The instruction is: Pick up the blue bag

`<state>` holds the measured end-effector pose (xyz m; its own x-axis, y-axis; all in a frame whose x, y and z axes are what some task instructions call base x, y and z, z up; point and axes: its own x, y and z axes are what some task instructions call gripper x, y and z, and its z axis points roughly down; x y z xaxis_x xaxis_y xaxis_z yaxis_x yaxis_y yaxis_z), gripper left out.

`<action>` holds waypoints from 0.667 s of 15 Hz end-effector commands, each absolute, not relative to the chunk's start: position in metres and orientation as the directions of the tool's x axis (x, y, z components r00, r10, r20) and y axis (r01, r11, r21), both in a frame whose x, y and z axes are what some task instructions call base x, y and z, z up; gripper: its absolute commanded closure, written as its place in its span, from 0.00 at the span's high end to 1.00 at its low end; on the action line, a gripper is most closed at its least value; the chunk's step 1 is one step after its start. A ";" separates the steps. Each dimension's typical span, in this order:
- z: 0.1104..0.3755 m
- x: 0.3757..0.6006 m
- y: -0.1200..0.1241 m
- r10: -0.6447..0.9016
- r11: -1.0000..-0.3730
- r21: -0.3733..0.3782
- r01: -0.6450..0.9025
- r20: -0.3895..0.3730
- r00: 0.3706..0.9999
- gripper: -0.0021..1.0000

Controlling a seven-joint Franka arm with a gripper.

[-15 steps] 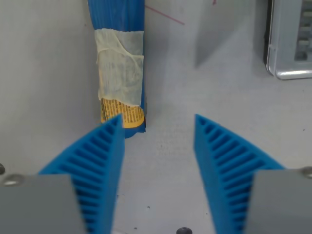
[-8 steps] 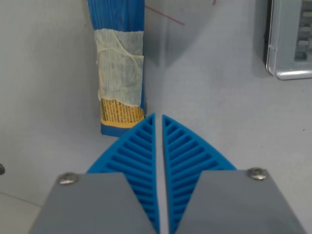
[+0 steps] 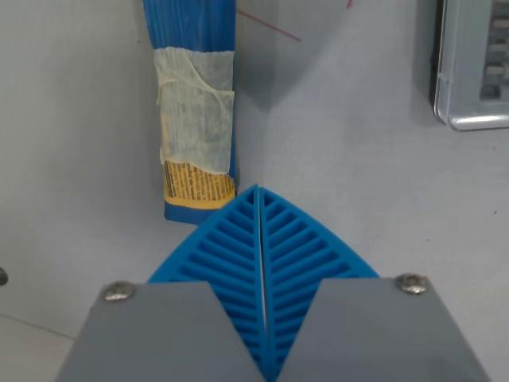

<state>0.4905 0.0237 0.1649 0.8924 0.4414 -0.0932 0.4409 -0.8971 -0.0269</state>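
Wrist view: gripper (image 3: 258, 191), blue ribbed fingers (image 3: 219, 263) pressed tip to tip, fully closed w/ nothing between them. Blue bag (image 3: 195, 103) lies on the grey table (image 3: 79, 159), running from top edge down to just left of the fingertips; not in the grip. Bag wrapped w/ pale tape (image 3: 195, 103), yellow printed label (image 3: 197, 185) near its lower end; contents not visible. Grey-white device (image 3: 473, 64) at the wrist view's right edge, well apart from bag

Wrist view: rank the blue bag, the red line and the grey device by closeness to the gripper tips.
1. blue bag, just upper left of the shut gripper
2. red line, top centre
3. grey device, upper right corner
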 end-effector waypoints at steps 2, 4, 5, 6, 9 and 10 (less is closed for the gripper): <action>0.168 0.484 0.022 0.457 -0.889 0.037 0.457 -0.008 0.889 0.00; 0.172 0.483 0.022 0.457 -0.889 0.037 0.457 -0.008 0.889 0.00; 0.173 0.483 0.022 0.457 -0.889 0.037 0.457 -0.008 0.889 0.00; 0.175 0.483 0.022 0.457 -0.889 0.037 0.457 -0.008 0.889 0.00; 0.180 0.483 0.022 0.457 -0.889 0.037 0.457 -0.008 0.889 0.00; 0.182 0.482 0.022 0.457 -0.889 0.037 0.457 -0.008 0.889 0.00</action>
<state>0.4929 0.0237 0.1727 0.8937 0.4415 -0.0799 0.4414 -0.8971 -0.0199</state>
